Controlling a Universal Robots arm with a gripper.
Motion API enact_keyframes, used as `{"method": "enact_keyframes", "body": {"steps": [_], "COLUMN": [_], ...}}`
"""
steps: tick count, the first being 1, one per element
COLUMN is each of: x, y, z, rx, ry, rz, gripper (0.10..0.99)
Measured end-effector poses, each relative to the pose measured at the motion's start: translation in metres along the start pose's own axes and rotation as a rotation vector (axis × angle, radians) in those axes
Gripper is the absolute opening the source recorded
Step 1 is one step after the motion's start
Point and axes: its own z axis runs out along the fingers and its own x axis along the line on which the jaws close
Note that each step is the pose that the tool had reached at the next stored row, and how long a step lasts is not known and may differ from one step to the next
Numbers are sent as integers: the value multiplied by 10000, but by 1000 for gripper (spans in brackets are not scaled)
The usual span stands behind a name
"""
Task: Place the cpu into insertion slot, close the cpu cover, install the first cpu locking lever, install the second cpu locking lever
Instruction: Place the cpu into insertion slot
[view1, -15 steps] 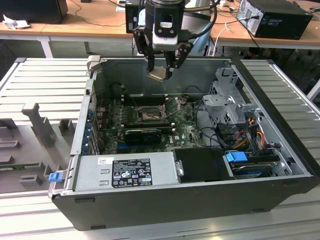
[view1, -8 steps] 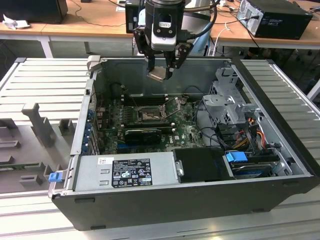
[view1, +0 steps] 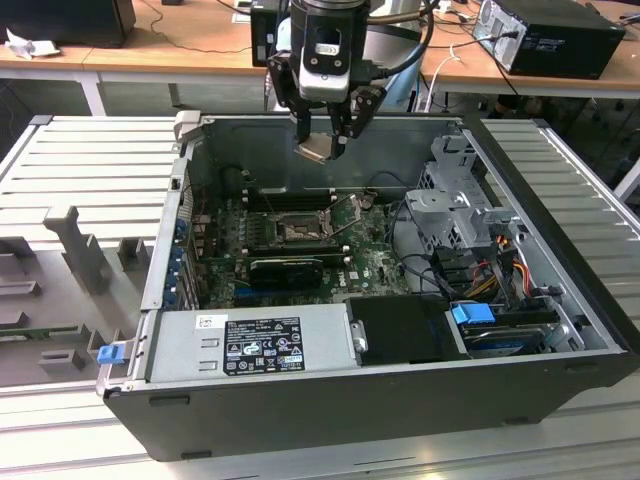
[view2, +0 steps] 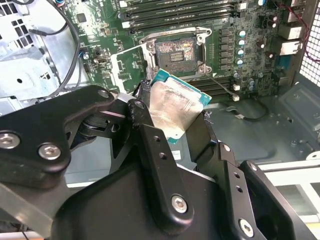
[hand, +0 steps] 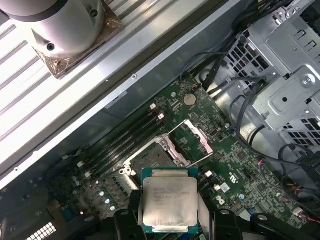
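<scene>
The cpu (view2: 180, 100) is held between the fingers of the gripper (view2: 174, 112), which is set wide on two opposite edges of the chip, the pale metal face being turned toward both wrist cameras. In the exterior view the chip is seen hanging above the open case (view1: 250, 150), well apart from the motherboard (view1: 375, 255). The slot (view2: 175, 52) is left bare, with its dark centre exposed. The cover (view2: 127, 65) is swung open beside it, and a thin lever (view2: 220, 82) is raised on the other side. Nothing has been seated yet, so all four steps are judged undone. The chip's edges appear to be turned at an angle to the slot's rim. If it were lowered that way, a corner could be caught on the rim and the contacts in the slot could be bent. Only thin edges are gripped, so the chip could be tipped or dropped by a light knock. Such a knock could be given by the raised cover or lever, since both stand close to the path down. The fingers themselves could be fouled on the rim, as little room is left around the slot.
</scene>
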Motion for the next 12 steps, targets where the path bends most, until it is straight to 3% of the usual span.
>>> {"method": "enact_keyframes", "body": {"steps": [12], "x": [0], "y": [0], "z": [0], "rx": [-24], "ry": [-54], "rz": [609], "gripper": [529]}}
